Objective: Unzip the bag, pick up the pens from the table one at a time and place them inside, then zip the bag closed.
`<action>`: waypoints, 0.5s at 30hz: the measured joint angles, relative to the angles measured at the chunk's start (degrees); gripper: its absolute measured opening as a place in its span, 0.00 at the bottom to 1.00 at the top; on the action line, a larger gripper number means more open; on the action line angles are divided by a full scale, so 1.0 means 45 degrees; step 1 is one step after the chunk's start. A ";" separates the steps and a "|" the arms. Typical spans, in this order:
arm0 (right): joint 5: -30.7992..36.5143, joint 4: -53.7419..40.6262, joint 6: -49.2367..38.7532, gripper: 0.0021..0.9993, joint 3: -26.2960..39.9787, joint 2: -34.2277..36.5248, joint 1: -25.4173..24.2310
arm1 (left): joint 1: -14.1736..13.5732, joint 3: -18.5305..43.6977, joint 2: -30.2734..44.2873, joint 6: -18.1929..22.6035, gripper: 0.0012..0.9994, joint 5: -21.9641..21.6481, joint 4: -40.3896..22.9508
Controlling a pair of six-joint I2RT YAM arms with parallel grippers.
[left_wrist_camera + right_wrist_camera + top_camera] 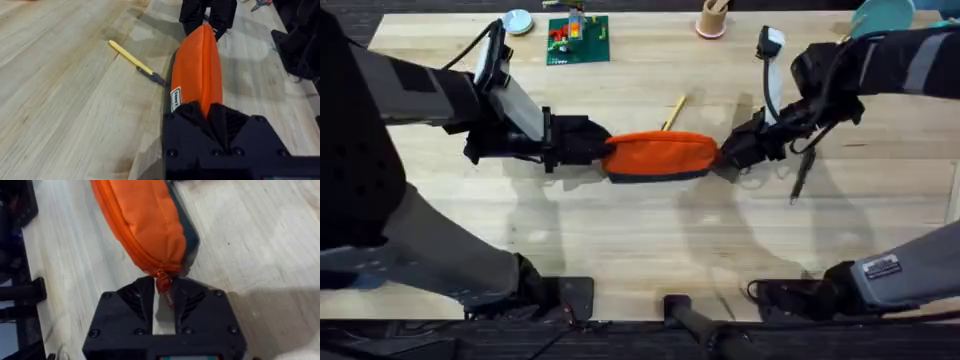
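- Table [640, 250]: pale planks, bearing everything.
- Bag [660, 157]: mid-table, soft fabric, likely light and floppy; needs anchoring.
- Left gripper [603, 148]: clamped on bag's end.
- Right gripper [165, 302]: narrowed on pull tab [164, 282], the proper hold.
- Yellow pen [136, 62]: just beside bag; thin, rigid.

A big table [640, 240] made of long pale wooden planks takes up most of the room. The wood has thin dark lines where the planks meet. Soft light falls from above and makes blurry grey shadows on the wood. At the far edge sit a green board [578, 39] with small colored parts on it, a small round white lid [517, 21], and a tan cup [712, 18] with wooden sticks in it. A round blue thing [883, 14] peeks in at the far right corner. Beyond the far edge, the floor looks dark grey.
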 joint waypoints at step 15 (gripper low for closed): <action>0.0023 -0.0075 0.0073 0.03 -0.0015 0.0000 0.0024 | 0.0000 0.0000 0.0004 0.0000 0.04 0.0005 0.0000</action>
